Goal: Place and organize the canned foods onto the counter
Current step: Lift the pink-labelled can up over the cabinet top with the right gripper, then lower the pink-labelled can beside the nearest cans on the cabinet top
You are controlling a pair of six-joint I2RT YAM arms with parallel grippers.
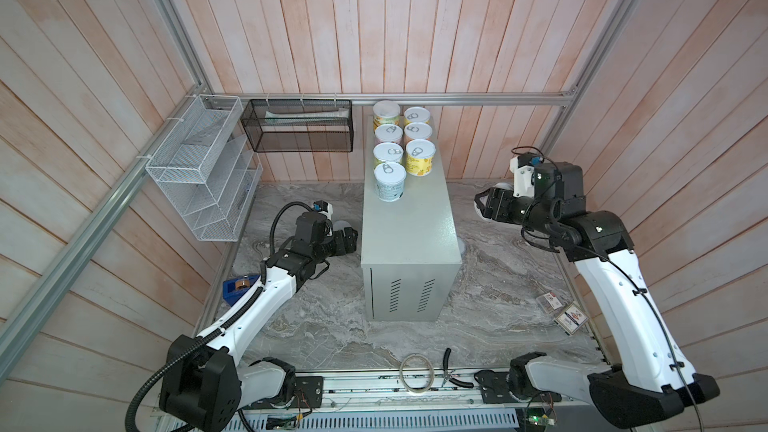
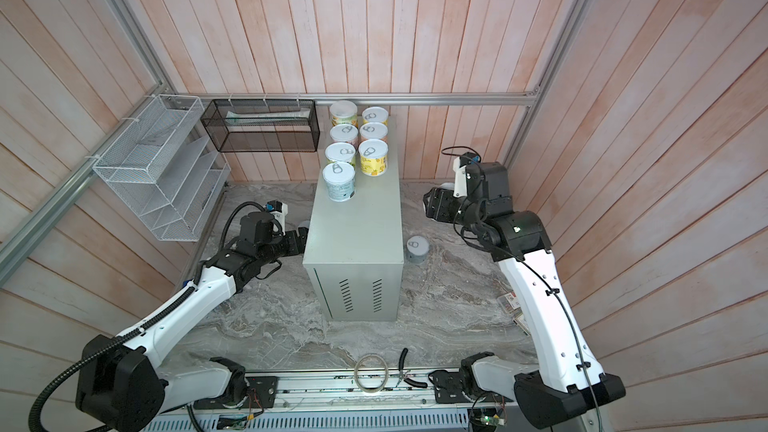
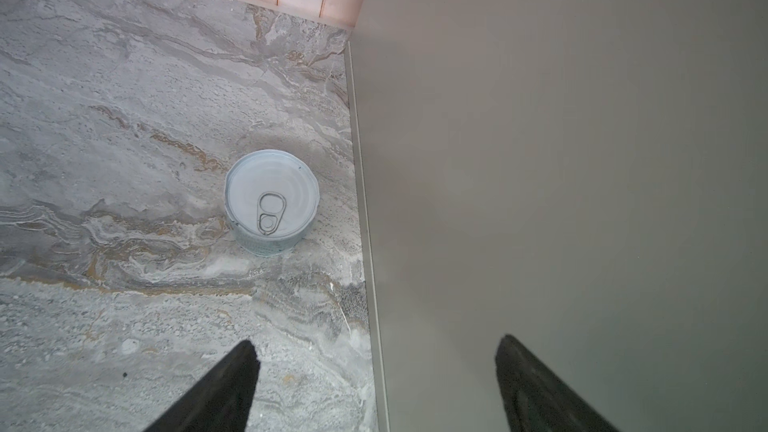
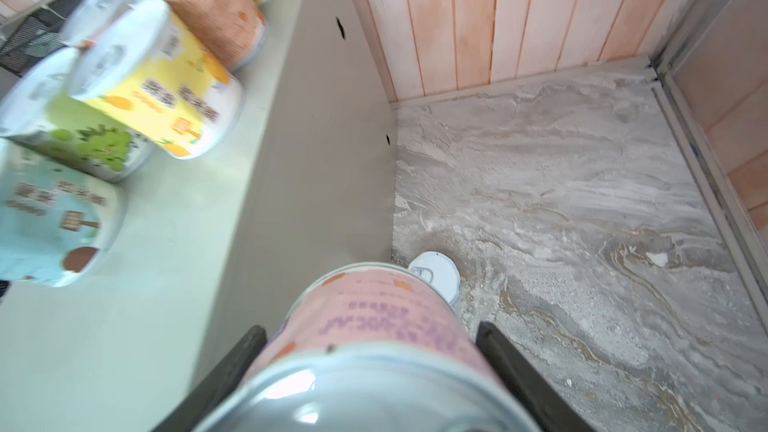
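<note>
Pink-labelled cylindrical can [image 4: 374, 326] clamped between black right fingers [image 4: 232, 367], beside tall pale grey metal cabinet [image 4: 316, 160], short pale blue-white pull-tab can [image 3: 272, 197] upright on grey-veined marble tabletop [image 3: 124, 160], ahead of wide-spread left fingers [image 3: 224, 388], untouched, seven more paper-labelled cans [image 1: 419, 155] in two rows atop cabinet

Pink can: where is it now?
Right wrist view: the pink can is gripped in the right claw, held up beside the grey cabinet's right side, above the marble.
</note>
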